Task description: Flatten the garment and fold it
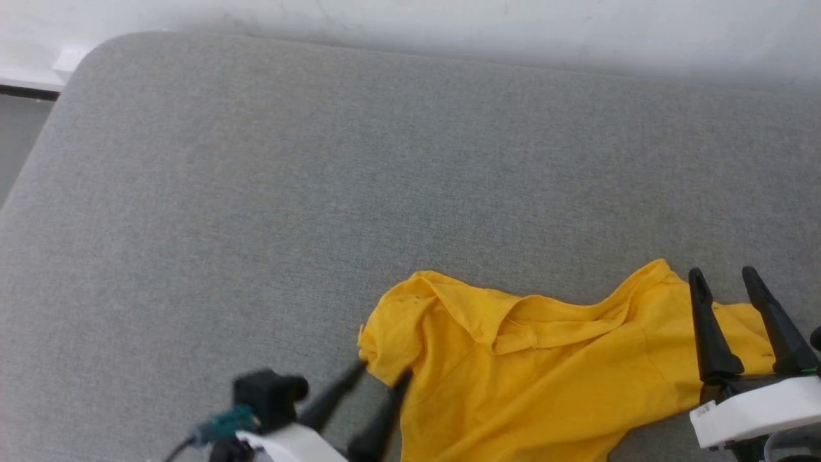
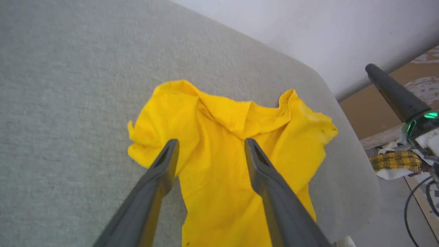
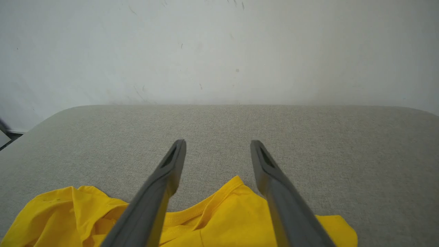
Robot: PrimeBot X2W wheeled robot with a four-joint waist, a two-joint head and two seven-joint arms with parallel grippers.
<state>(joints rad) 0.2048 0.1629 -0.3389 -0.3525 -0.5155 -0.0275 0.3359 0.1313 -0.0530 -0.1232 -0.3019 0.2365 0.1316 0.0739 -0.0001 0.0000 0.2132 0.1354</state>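
Lying rumpled: garment [image 1: 545, 372]; left gripper [image 1: 385, 369], right gripper [image 1: 721, 271] fingers [image 3: 164, 178] spread.

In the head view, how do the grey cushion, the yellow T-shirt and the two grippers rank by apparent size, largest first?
1. grey cushion
2. yellow T-shirt, partly cut off by the bottom edge
3. right gripper and left gripper: not ranked. Both are cut off by the frame and nearer the camera, and the left one is blurred.

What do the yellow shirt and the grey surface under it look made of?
Garment: soft matte knit, probably cotton; it slumps in loose folds, with a stitched neckline. Grey surface: matte woven upholstery-type fabric, by its fine heathered grain; the rounded corner suggests padding, unconfirmed.
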